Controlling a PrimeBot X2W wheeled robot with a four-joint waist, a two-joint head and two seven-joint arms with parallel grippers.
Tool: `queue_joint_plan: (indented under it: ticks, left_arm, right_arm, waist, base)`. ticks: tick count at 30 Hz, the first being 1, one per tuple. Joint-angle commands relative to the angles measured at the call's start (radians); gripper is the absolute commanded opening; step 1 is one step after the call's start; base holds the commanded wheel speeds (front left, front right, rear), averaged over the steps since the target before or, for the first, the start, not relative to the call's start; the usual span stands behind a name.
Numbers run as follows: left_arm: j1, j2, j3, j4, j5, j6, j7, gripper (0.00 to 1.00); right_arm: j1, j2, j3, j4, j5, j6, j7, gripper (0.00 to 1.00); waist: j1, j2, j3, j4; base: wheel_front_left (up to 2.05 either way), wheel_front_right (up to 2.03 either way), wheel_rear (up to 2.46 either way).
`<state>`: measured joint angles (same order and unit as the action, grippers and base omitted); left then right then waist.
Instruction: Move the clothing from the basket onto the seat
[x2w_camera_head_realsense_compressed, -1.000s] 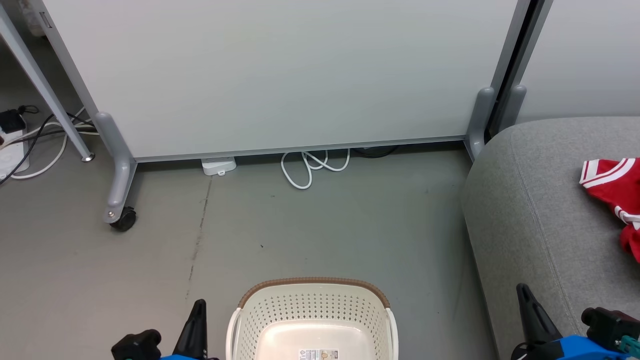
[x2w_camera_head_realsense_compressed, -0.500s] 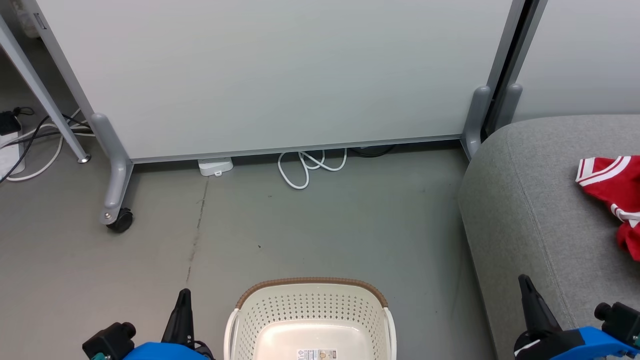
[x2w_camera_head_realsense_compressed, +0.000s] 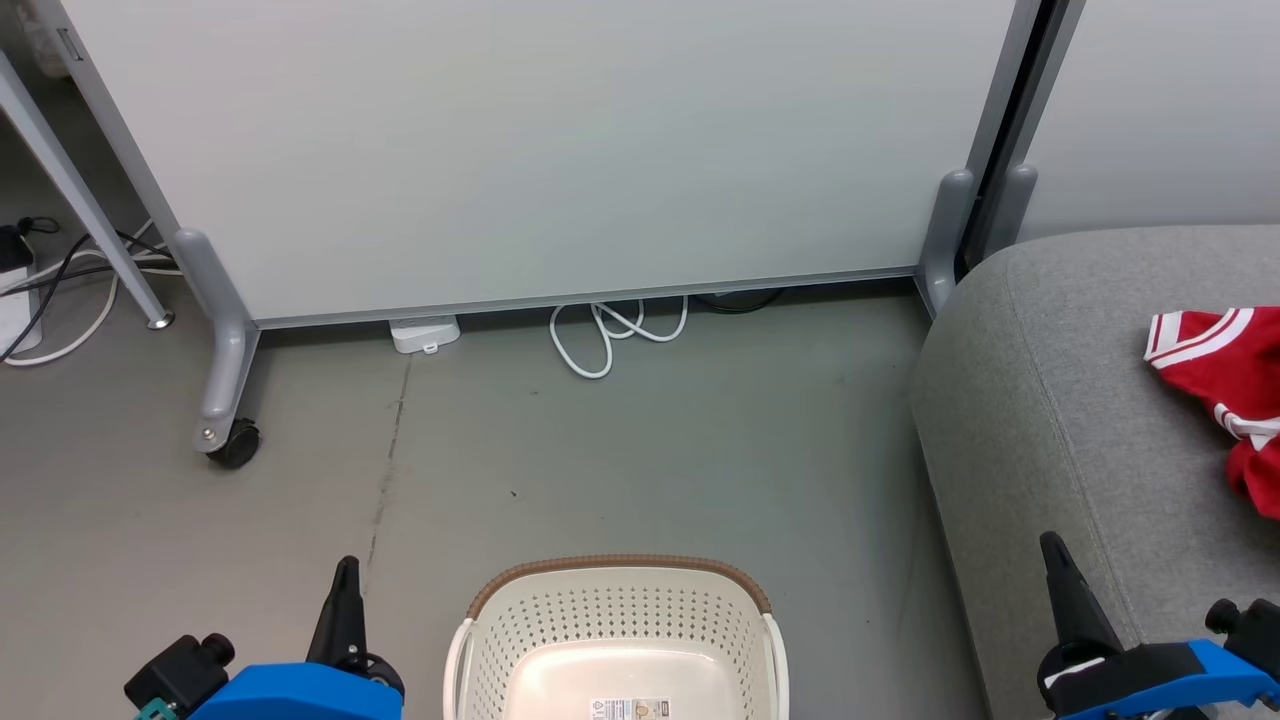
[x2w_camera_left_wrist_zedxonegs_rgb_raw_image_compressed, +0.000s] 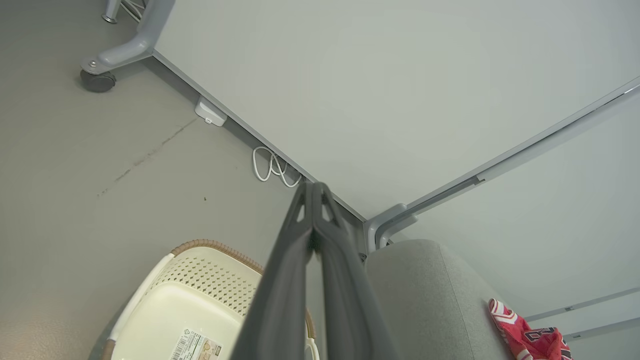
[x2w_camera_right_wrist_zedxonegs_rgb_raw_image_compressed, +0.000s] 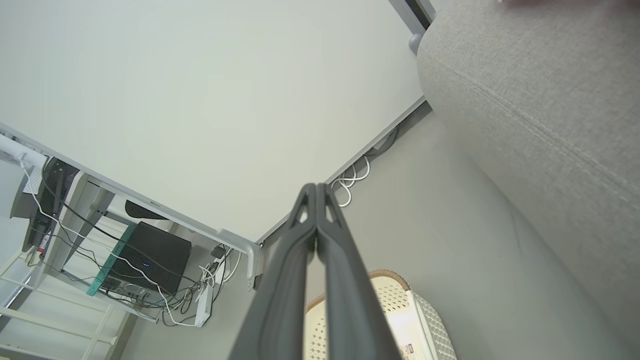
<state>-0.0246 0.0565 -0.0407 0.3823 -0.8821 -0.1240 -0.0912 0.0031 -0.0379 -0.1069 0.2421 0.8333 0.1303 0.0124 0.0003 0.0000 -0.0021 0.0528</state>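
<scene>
- Apparently the basket (x2w_camera_head_realsense_compressed: 620, 563) is empty: its pale bottom, with a label on it, is bare in the head view and the left wrist view. The part nearest to the robot is cut off, however.
- The clothing (x2w_camera_head_realsense_compressed: 1215, 365) lies on the seat (x2w_camera_head_realsense_compressed: 1040, 400), well in from the rounded edge. The striped jersey is clear, but the red heap runs out of the picture, so I cannot tell if both garments are there.
- The left gripper (x2w_camera_left_wrist_zedxonegs_rgb_raw_image_compressed: 313, 189) has its fingers pressed together and holds nothing. It hangs just beside the basket, on its left.
- The right gripper (x2w_camera_right_wrist_zedxonegs_rgb_raw_image_compressed: 316, 189) is likewise closed and empty, close to the seat.
- First risk: the task may be called finished too early. A garment in the unseen near part of the basket would be left behind.
- Second risk: the basket looks light, so an arm that swings inward could push it or tip it.
- Third risk: if another grasp is needed, closed fingers would only press the cloth down unless they open first.
- Fourth risk: the white cable (x2w_camera_head_realsense_compressed: 610, 340) on the floor ahead could catch a wheel if the base rolls forward.
</scene>
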Motion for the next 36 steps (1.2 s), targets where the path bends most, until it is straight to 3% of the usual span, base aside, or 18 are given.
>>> queue_joint_plan:
  ticks: [1, 36]
  left_arm:
    - [-0.032, 0.001, 0.011, -0.019, -0.029, -0.004, 0.007, 0.00]
    - [-0.063, -0.001, 0.084, -0.082, -0.387, -0.007, 0.109, 0.00]
  right_arm:
    - [-0.031, -0.008, -0.003, -0.010, 0.032, 0.000, 0.004, 0.00]
    - [-0.075, -0.012, -0.006, -0.004, 0.413, 0.001, 0.056, 0.00]
  waist:
    - [-0.0001, 0.0000, 0.000, -0.001]
    - [-0.0002, 0.0000, 0.002, -0.022]
  base:
    - [0.00, 0.00, 0.00]
    - [0.00, 0.00, 0.00]
